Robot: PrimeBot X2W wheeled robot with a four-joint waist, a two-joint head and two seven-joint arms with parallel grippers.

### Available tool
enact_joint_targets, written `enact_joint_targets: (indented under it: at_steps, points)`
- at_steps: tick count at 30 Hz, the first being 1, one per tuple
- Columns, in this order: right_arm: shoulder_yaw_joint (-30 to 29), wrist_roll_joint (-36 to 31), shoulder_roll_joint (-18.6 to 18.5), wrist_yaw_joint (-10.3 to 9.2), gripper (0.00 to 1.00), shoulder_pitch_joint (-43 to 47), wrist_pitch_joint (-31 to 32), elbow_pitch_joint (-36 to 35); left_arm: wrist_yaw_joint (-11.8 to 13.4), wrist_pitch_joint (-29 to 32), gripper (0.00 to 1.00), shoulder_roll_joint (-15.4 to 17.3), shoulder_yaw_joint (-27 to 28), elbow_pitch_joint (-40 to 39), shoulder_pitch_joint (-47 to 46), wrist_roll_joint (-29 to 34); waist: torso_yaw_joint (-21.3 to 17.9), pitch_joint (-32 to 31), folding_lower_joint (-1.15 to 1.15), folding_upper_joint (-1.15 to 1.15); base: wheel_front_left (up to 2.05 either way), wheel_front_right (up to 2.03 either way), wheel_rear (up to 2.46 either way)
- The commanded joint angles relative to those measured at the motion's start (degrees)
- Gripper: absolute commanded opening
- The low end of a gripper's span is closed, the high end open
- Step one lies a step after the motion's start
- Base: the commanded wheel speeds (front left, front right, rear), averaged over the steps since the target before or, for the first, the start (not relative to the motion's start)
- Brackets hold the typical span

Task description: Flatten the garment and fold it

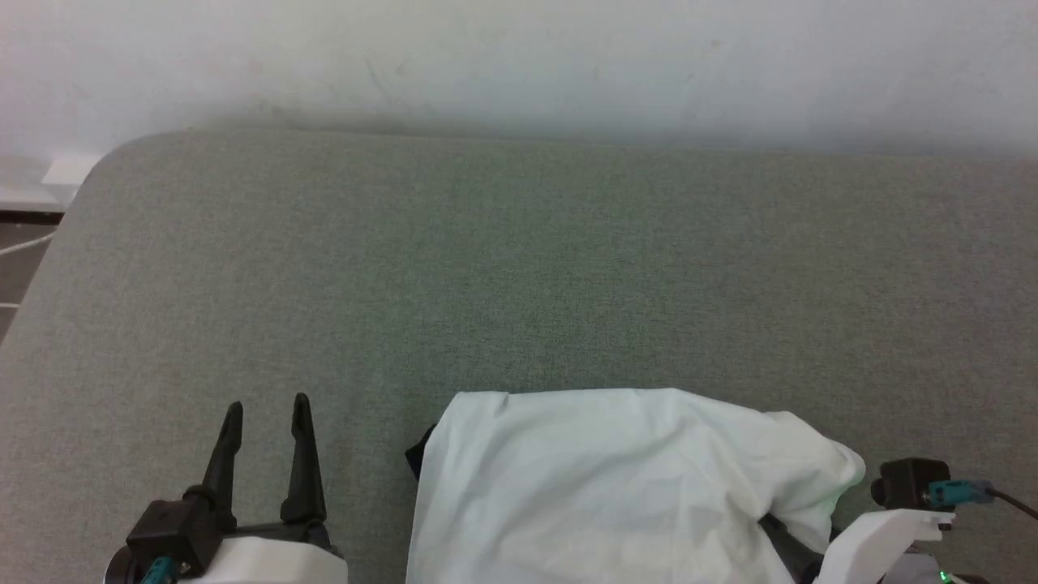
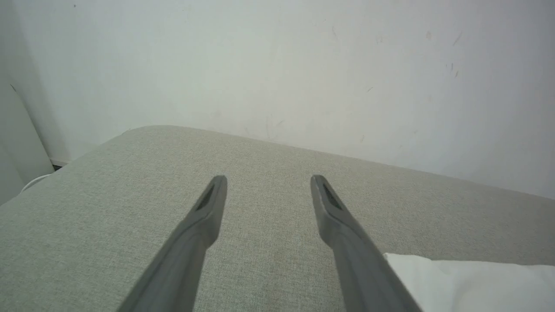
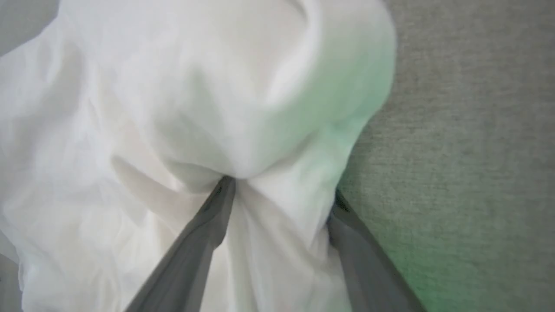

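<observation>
Though nowhere near flat, bunched as a white heap, the garment, at the near edge of the grey padded surface, right of centre, with a sliver of black peeping from under its left side, likely sleeve or trim. Left gripper near that heap on its left, hovering over bare padding, fingers parted wide and holding nothing, pointed toward the pale wall; probably parked there to leave room and be ready for the cloth's left edge. Right gripper set into the heap's right end, spread about as wide as the left pair, tips buried in folds, a loose pleat of white cloth lying between them but not pinched. Judged from that: reaching in for a hem or corner, not yet closed. Flattening barely begun, folding not started. Next, most likely, closing on a single layer and drawing it outward across the open padding beyond; risk of catching several layers at once and dragging the whole bundle instead of opening it
</observation>
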Motion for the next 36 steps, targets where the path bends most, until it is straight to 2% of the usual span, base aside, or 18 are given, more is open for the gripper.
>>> enact_joint_targets:
  at_steps: [1, 2, 3, 7, 12, 20, 26, 30, 36]
  points:
    - [2.78, 1.05, 1.22, 0.02, 0.84, 0.33, 1.09, 2.86, -0.58, -0.27, 1.0, -0.39, 0.43, 0.41, -0.96, 0.57, 0.7, 1.24, 0.01, -0.01, 0.0, 0.0, 0.0]
    - [3.43, 1.43, 1.06, 0.02, 0.22, 0.2, 1.0, 3.26, -0.79, -0.27, 1.0, -0.53, 0.56, 0.58, -1.15, 0.76, 0.75, 1.43, 0.01, -0.01, 0.0, 0.0, 0.0]
    - [3.9, 1.71, 0.85, 0.02, 0.0, 0.08, 0.78, 3.67, -1.0, -0.27, 1.0, -0.65, 0.67, 0.71, -1.31, 0.94, 0.79, 1.59, 0.01, -0.01, 0.0, 0.0, 0.0]
    - [3.86, 2.96, -0.01, 0.02, 0.0, -0.99, -1.56, 4.44, -1.54, -0.27, 1.0, -0.97, 1.07, 1.18, -1.81, 1.39, 0.73, 1.91, 0.01, -0.01, 0.0, 0.0, 0.0]
    - [0.9, 5.51, -1.24, 0.02, 0.0, -2.86, -4.66, 4.01, -1.9, -0.27, 1.0, -1.12, 1.27, 1.94, -1.84, 1.68, 0.13, 1.38, 0.01, -0.01, 0.0, 0.0, 0.0]
    - [-8.82, 8.9, -5.98, 0.02, 0.0, -5.54, -6.21, 4.72, -2.16, -0.27, 1.0, -1.2, 1.07, 2.54, -1.51, 1.55, -0.99, -0.15, 0.01, -0.01, 0.0, 0.0, 0.0]
    - [-16.61, 7.14, -8.92, 0.02, 0.0, -6.56, -5.88, 7.67, -2.01, -0.27, 1.0, -1.21, 0.53, 2.78, -1.02, 1.23, -1.67, -1.17, 0.01, -0.01, 0.0, 0.0, 0.0]
    - [-16.73, 6.09, -9.16, 0.02, 0.0, -6.23, -5.03, 6.13, -1.89, -0.27, 1.0, -1.22, 0.59, 3.0, -0.47, 1.1, -2.18, -2.15, 0.01, -0.01, 0.0, 0.0, 0.0]
    - [-12.52, 6.46, -7.57, 0.02, 0.0, -3.47, -0.42, -2.26, -1.71, -0.27, 1.0, -1.22, 0.6, 2.98, 0.32, 0.65, -2.82, -3.49, 0.01, -0.01, 0.0, 0.0, 0.0]
